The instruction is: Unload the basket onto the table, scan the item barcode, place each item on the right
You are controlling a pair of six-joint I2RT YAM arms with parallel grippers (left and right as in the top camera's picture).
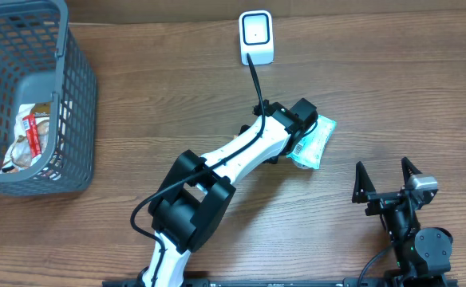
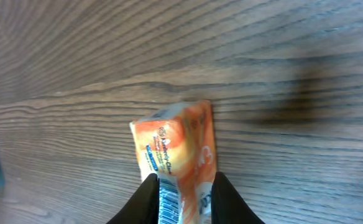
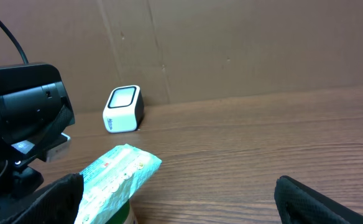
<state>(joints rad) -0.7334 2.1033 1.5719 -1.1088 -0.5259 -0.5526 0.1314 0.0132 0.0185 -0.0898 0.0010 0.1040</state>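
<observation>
Evidently the left gripper (image 2: 183, 196) is clenching one end of the light blue snack packet (image 2: 175, 146), keeping it lifted near the white barcode scanner (image 1: 256, 36), probably for presenting its code. The right gripper (image 1: 386, 182) is idling wide open, well apart.

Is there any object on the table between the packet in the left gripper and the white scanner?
Nothing visible does. Bare table lies between the packet, held by the left gripper, and the scanner.
</observation>
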